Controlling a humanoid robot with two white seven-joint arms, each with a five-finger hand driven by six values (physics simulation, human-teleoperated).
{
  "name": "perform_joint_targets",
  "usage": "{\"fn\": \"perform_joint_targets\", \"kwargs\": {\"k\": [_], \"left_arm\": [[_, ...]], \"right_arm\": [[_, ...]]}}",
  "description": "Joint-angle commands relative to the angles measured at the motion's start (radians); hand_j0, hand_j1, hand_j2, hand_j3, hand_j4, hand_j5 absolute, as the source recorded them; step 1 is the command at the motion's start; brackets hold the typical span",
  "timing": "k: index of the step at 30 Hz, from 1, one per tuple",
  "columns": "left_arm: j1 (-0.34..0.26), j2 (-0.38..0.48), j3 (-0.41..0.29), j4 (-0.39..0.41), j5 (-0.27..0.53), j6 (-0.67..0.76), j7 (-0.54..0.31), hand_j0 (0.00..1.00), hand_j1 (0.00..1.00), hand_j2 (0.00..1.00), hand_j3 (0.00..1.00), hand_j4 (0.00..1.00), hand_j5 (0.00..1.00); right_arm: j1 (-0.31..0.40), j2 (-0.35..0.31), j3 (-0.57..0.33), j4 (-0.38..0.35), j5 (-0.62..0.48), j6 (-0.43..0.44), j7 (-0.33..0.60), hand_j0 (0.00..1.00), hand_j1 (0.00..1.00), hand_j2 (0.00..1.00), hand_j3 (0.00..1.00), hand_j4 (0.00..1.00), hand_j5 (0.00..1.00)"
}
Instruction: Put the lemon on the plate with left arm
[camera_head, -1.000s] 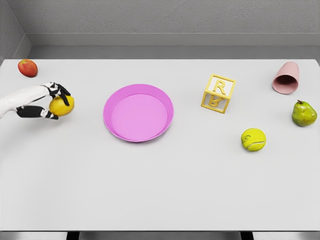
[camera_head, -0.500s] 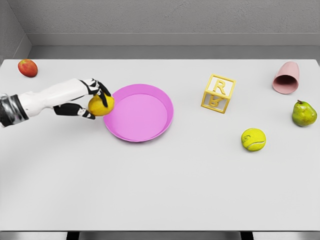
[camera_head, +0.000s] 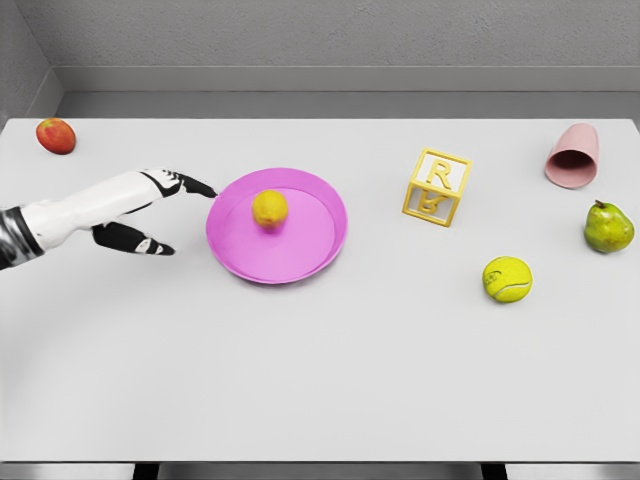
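Head view showed the lemon (camera_head: 269, 208) lying inside the pink plate (camera_head: 318, 254), toward its far-left part, free of any grip. The left robot hand (camera_head: 160, 212) hung just beside the plate's left rim with its fingers (camera_head: 190, 184) spread wide and holding nothing; the right arm was out of sight.

The main risk, as I judged it, was the lemon itself: round and loose on a smooth dish, it could roll toward the rim if it carried any motion from the release. The outstretched fingertips sat very near the rim, so a careless sweep of the arm might nudge the plate and set the fruit moving.

The surface (camera_head: 300, 380) was plain pale grey. A red apple (camera_head: 56, 135) sat at its far-left corner, a yellow letter block (camera_head: 437, 187) right of the plate, a tipped pink cup (camera_head: 572, 156) near the far-right corner, a green pear (camera_head: 608, 227) at the right edge, and a tennis ball (camera_head: 506, 278) nearer the front. Behind stood a grey wall (camera_head: 320, 35).
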Motion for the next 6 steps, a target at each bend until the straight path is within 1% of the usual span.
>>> {"fn": "perform_joint_targets", "kwargs": {"k": [1, 2, 3, 6], "left_arm": [[0.005, 0.070, 0.110, 0.006, 0.018, 0.004, 0.001, 1.00, 1.00, 1.00, 1.00, 1.00, 1.00], [0.029, 0.073, 0.153, 0.012, 0.018, 0.004, 0.001, 1.00, 1.00, 1.00, 1.00, 1.00, 1.00], [0.032, 0.073, 0.162, 0.018, 0.018, 0.004, 0.001, 1.00, 1.00, 1.00, 1.00, 1.00, 1.00], [0.032, 0.071, 0.154, 0.027, 0.015, 0.004, 0.001, 1.00, 1.00, 1.00, 1.00, 1.00, 1.00]], "right_arm": [[0.000, 0.000, 0.000, 0.001, 0.000, 0.000, 0.000, 1.00, 1.00, 1.00, 1.00, 1.00, 1.00], [0.000, 0.000, 0.000, -0.001, 0.000, 0.000, 0.000, 1.00, 1.00, 1.00, 1.00, 1.00, 1.00], [0.000, 0.000, 0.000, 0.001, 0.000, 0.000, 0.002, 1.00, 1.00, 1.00, 1.00, 1.00, 1.00], [0.000, 0.000, 0.000, -0.001, 0.000, 0.000, 0.000, 1.00, 1.00, 1.00, 1.00, 1.00, 1.00]]}}
